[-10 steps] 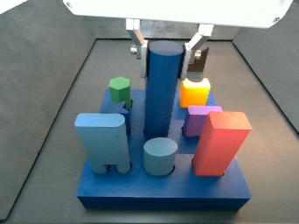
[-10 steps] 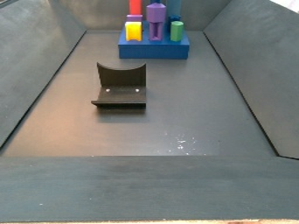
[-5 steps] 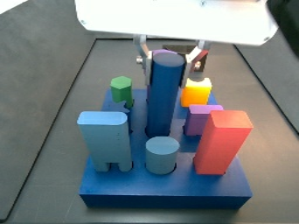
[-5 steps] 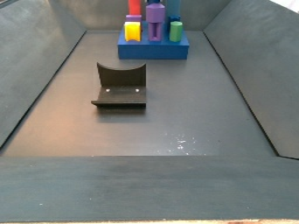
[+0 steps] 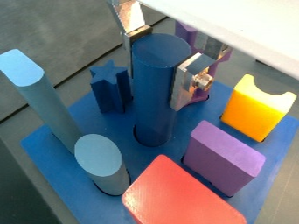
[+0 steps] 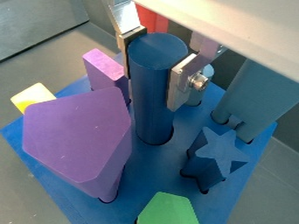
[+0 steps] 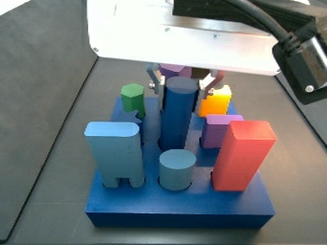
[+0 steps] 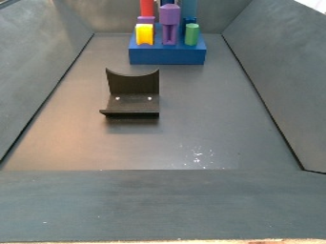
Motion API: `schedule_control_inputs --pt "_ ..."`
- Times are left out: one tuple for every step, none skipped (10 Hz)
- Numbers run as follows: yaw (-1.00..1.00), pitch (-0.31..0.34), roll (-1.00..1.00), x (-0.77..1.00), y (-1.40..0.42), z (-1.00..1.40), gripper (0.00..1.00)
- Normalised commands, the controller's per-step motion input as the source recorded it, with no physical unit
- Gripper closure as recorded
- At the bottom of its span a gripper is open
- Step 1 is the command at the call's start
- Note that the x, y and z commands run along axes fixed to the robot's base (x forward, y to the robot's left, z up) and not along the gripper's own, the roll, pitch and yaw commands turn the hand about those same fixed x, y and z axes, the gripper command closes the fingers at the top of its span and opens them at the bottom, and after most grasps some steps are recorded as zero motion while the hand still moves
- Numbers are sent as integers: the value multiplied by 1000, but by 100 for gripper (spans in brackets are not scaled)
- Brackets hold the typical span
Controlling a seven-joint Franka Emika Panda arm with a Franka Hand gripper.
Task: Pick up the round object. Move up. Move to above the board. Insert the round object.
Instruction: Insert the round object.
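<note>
Pincer (image 7: 182, 74) tips on either side of round object (image 7: 179, 110); board (image 8: 169, 54) tiny, far.

The gripper (image 5: 160, 54) hangs straight down from the wrist over the middle of the board (image 7: 192, 216), toward its far edge. Both wrist views show its flat silver fingers (image 6: 184, 80) pressed against opposite sides of the round object (image 5: 158, 87), near its top. In a side view the white wrist housing hides most of the gripper (image 7: 188, 75).

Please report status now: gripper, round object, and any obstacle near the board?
Gripper over the board, fingers flanking the round object. Round object upright, foot in the board. Purple peg and star peg crowd close.
</note>
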Motion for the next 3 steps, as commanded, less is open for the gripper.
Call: schedule_control_inputs --pt "0 -109 -36 -9 0 -46 100" --pt "0 -31 -40 -6 26 0 100" --pt "0 0 0 0 0 0 100"
